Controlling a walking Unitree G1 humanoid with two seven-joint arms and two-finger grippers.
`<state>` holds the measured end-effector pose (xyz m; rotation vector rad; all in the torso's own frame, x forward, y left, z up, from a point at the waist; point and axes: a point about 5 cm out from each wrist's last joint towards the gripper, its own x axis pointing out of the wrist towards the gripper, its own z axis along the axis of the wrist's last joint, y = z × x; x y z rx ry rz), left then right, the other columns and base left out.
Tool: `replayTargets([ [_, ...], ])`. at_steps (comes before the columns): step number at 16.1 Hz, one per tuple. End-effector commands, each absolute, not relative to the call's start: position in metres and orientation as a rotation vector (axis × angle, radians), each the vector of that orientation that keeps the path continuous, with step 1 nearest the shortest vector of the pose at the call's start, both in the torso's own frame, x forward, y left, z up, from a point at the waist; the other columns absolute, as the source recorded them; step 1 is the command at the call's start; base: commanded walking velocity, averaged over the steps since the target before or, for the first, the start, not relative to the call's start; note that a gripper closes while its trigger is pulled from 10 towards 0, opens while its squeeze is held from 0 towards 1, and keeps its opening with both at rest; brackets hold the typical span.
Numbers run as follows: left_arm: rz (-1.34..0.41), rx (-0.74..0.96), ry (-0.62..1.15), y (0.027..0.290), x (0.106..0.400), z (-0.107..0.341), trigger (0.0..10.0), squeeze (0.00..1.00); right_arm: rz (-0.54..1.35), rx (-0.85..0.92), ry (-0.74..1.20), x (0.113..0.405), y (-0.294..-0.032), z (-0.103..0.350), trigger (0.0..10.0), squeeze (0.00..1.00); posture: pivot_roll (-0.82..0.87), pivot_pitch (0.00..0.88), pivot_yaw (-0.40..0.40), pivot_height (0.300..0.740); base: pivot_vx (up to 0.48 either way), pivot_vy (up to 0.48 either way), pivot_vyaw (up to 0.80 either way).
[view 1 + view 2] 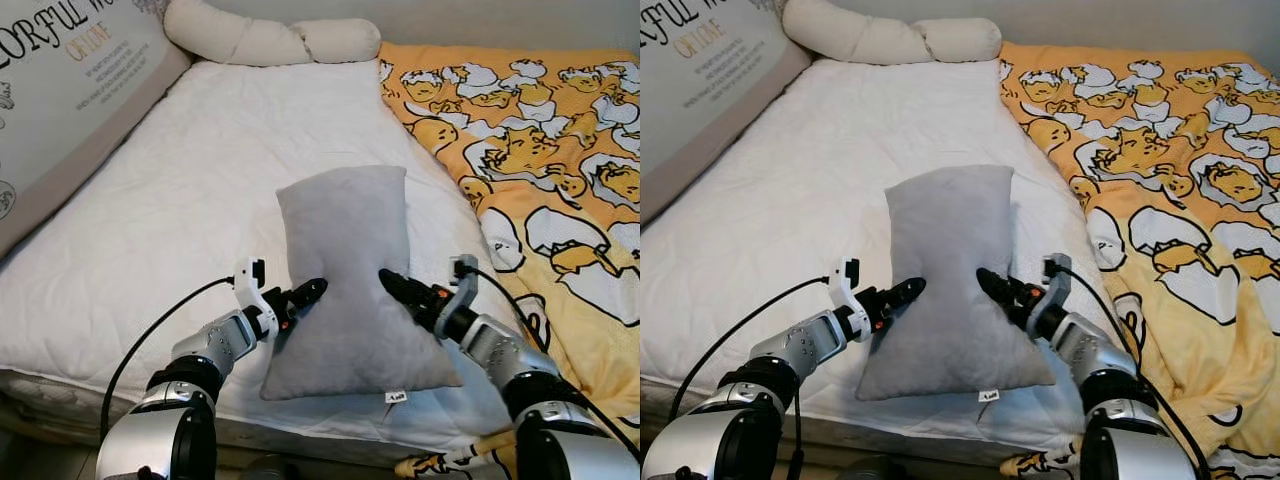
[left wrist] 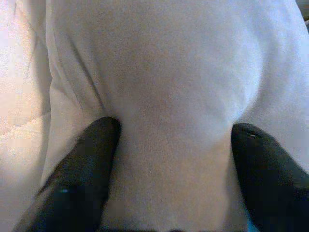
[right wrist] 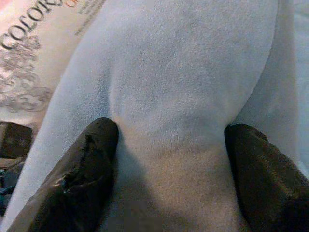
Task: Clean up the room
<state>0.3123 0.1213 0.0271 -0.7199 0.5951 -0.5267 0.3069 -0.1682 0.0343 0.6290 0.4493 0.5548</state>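
Left gripper (image 1: 312,291): fingers spread, pressed into the near-left edge of the grey pillow (image 1: 345,270) — fabric bulges between them.
Right gripper (image 1: 392,281): likewise spread, dug into the pillow's near-right edge.
Pillow: lying lengthwise on the white mattress (image 1: 180,200), near its front edge, beside the yellow blanket (image 1: 540,150).
Progress: pillow squeezed from both sides, apparently not yet lifted — placing it by the bolster (image 1: 270,40) likely remains.
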Motion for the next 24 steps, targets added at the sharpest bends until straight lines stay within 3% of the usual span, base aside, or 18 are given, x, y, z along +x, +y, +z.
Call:
replayTargets([
  [1,-0.523,-0.698,0.631,0.118,0.31,0.023,0.0,0.0,0.573,0.591,0.491,0.307,-0.157,0.03,0.0,0.0,0.05,0.0,0.088,0.74,0.0,0.0,0.0],
  [12,-0.558,-0.553,0.567,0.114,0.322,0.035,0.0,0.0,0.626,0.444,0.546,0.315,-0.133,0.035,0.0,0.0,0.04,0.0,0.083,0.74,0.0,0.0,0.0],
  [16,-0.604,-0.502,0.517,0.106,0.329,0.047,0.0,0.0,0.551,0.472,0.421,0.323,-0.136,0.048,0.0,0.0,0.02,0.0,0.111,0.74,0.0,0.0,0.0],
  [19,-0.648,-0.424,0.445,0.099,0.336,0.061,0.0,0.0,0.522,0.46,0.346,0.325,-0.14,0.058,0.0,0.0,0.05,0.0,0.088,0.74,0.0,0.0,0.0],
  [24,-0.649,-0.385,0.328,0.102,0.345,0.083,0.0,0.0,0.525,0.457,0.26,0.326,-0.13,0.07,0.0,0.0,0.05,0.0,0.096,0.74,0.0,0.0,0.0],
])
